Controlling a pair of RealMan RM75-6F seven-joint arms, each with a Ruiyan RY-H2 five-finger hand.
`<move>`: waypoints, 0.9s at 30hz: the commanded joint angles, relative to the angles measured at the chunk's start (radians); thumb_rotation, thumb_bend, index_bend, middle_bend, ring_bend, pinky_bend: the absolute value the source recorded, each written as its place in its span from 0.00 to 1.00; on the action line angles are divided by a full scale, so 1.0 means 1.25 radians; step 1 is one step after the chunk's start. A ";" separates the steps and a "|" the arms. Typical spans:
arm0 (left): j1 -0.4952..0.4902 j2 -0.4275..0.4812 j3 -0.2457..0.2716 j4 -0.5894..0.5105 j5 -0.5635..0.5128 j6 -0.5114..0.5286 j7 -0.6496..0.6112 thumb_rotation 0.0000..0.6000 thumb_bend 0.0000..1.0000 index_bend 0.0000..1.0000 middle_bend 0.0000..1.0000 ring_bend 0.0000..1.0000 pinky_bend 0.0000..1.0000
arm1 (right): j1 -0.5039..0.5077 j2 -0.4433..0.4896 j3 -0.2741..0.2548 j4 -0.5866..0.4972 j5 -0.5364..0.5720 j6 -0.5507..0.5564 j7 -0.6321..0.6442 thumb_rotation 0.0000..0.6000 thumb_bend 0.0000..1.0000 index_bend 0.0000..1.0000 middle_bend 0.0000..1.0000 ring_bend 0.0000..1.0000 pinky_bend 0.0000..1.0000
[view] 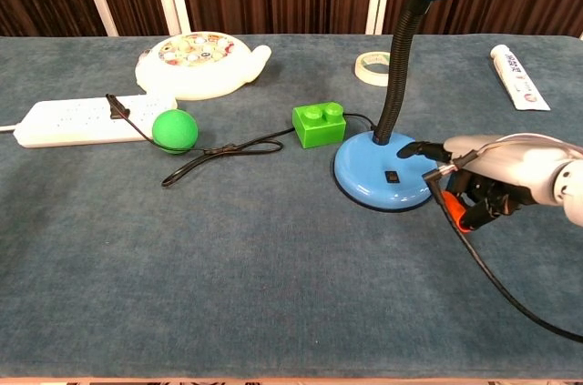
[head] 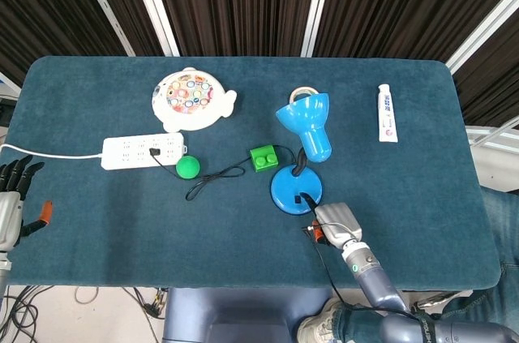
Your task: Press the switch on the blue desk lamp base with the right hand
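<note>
The blue desk lamp stands mid-table, its round base [head: 285, 189] [view: 364, 171] carrying a small black switch [view: 391, 177]. My right hand [head: 334, 219] [view: 492, 171] sits just right of the base with one finger stretched out and the others curled in. That fingertip [view: 408, 148] is over the base's right part, close beside the switch; I cannot tell if it touches. My left hand [head: 10, 207] rests at the table's left edge with its fingers spread, holding nothing.
A green brick [head: 263, 157] [view: 319, 124] sits against the base's far left side. The lamp cord runs past a green ball [head: 188, 166] to a white power strip [head: 142, 151]. A fish toy [head: 190, 100], tape roll [view: 372, 65] and toothpaste tube [head: 388, 113] lie further back.
</note>
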 commanded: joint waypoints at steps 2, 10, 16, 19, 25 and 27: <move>0.000 0.000 0.000 0.000 -0.002 0.000 0.000 1.00 0.44 0.14 0.03 0.00 0.00 | 0.008 -0.002 -0.011 0.002 0.008 0.000 -0.002 1.00 0.74 0.02 0.82 0.86 0.85; 0.000 0.000 -0.001 0.001 -0.003 -0.001 0.000 1.00 0.44 0.14 0.03 0.00 0.00 | 0.018 -0.013 -0.019 0.009 0.005 0.009 0.007 1.00 0.74 0.02 0.82 0.86 0.89; 0.000 0.001 -0.001 0.001 -0.003 -0.001 -0.001 1.00 0.44 0.14 0.03 0.00 0.00 | 0.030 -0.021 -0.028 0.013 0.013 0.013 0.003 1.00 0.74 0.02 0.82 0.86 0.91; -0.001 0.001 -0.002 0.000 -0.010 -0.005 0.000 1.00 0.44 0.14 0.03 0.00 0.00 | 0.034 -0.025 -0.034 0.015 0.017 0.015 0.001 1.00 0.74 0.02 0.82 0.86 0.92; -0.001 0.002 -0.003 -0.001 -0.010 -0.004 0.003 1.00 0.44 0.14 0.03 0.00 0.00 | 0.042 -0.028 -0.041 0.020 0.030 0.017 0.001 1.00 0.74 0.02 0.82 0.86 0.94; -0.001 0.002 -0.003 -0.001 -0.011 -0.005 0.003 1.00 0.44 0.14 0.03 0.00 0.00 | 0.044 -0.028 -0.042 0.022 0.034 0.017 0.002 1.00 0.74 0.02 0.82 0.86 0.95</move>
